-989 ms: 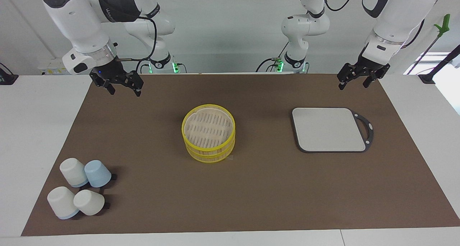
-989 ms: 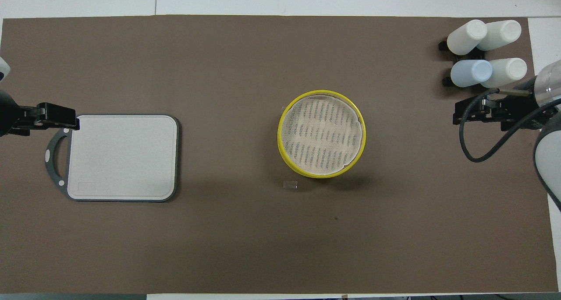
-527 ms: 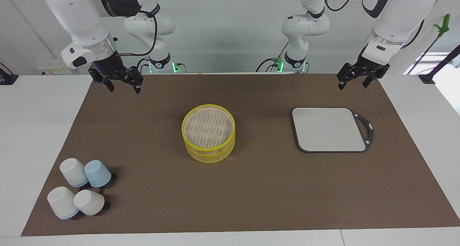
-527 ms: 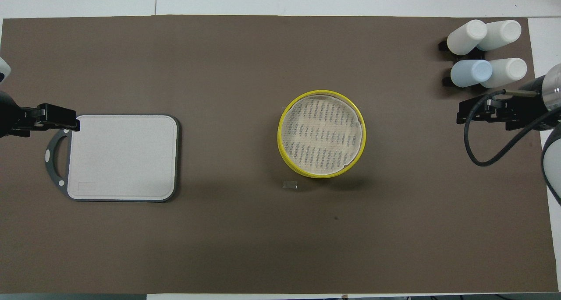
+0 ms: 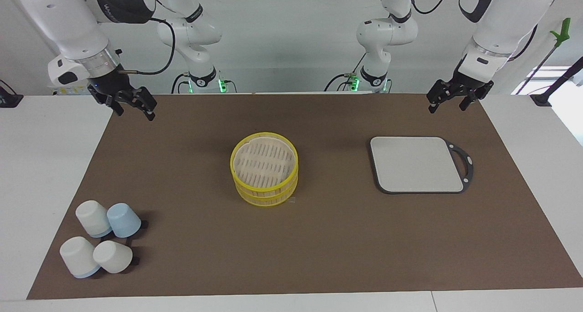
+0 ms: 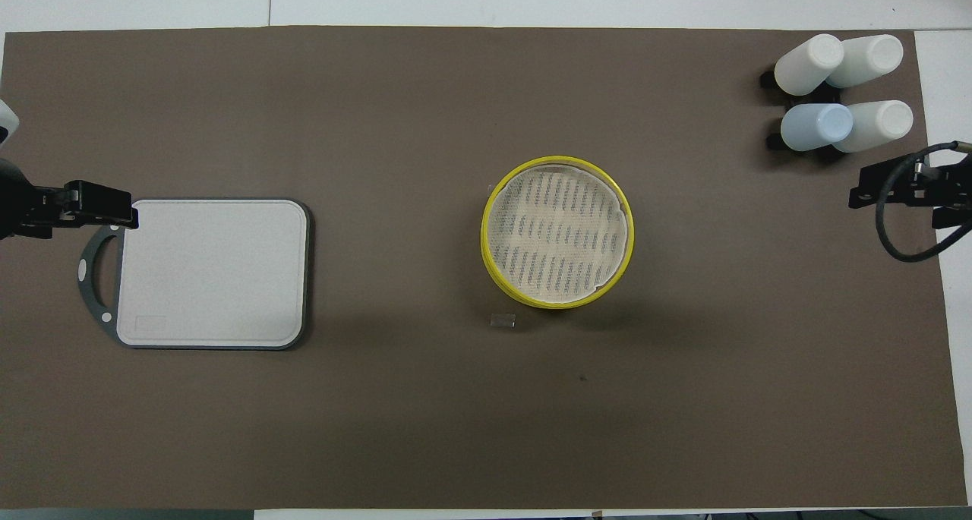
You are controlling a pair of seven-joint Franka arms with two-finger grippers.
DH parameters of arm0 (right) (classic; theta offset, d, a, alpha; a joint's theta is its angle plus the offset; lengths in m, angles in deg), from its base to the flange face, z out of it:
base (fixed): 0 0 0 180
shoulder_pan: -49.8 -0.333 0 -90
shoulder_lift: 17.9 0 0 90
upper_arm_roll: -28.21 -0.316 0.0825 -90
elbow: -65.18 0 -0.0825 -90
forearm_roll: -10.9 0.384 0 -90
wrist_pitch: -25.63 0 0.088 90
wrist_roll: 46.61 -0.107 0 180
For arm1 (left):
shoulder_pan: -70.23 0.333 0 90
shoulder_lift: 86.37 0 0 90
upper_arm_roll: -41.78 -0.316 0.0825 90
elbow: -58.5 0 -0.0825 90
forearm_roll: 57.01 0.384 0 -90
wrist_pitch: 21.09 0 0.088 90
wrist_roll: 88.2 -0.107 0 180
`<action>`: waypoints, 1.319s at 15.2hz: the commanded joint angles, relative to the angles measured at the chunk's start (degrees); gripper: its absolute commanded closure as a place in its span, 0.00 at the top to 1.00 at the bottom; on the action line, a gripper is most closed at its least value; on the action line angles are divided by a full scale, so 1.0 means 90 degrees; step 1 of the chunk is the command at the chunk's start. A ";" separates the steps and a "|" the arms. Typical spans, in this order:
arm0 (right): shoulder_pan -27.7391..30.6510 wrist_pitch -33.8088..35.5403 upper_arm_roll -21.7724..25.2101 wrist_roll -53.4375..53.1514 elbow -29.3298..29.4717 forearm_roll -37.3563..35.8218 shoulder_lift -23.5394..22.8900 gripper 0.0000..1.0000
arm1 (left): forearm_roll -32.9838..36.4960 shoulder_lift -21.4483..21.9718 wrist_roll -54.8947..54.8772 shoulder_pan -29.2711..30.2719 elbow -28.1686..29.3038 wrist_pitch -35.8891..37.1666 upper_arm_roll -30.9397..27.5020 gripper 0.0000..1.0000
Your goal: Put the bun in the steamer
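Four upturned cups (image 5: 101, 238) – three white, one pale blue – in one cluster; one yellow-rimmed steamer (image 5: 264, 168) of two stacked tiers with its lid on; one grey cutting board (image 5: 419, 164) with a dark handle; one brown mat (image 5: 319, 248); two robot arms, each with one claw – no bun in sight

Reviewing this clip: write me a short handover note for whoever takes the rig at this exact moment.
Left gripper: open, empty, up in the air over the middle of the mat's left side, near the cutting board.
Right gripper: open, empty, raised over the middle of the mat's right edge.
Steamer: mid-table, two tiers stacked, slatted lid on.
Bun: not visible in either view; it cannot be told whether it is inside the closed steamer.
Four upturned cups stand clustered at the right arm's end, farther from the robots.
Done: nothing is shown in hand or in transit.
Left: confirm the bun's whereabouts.
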 commanded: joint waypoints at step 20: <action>-0.0024 0.0056 -0.0140 0.0795 -0.0032 -0.0061 0.0074 1.00 | -0.0097 0.0183 -0.0114 0.0034 0.0146 0.0071 0.0015 1.00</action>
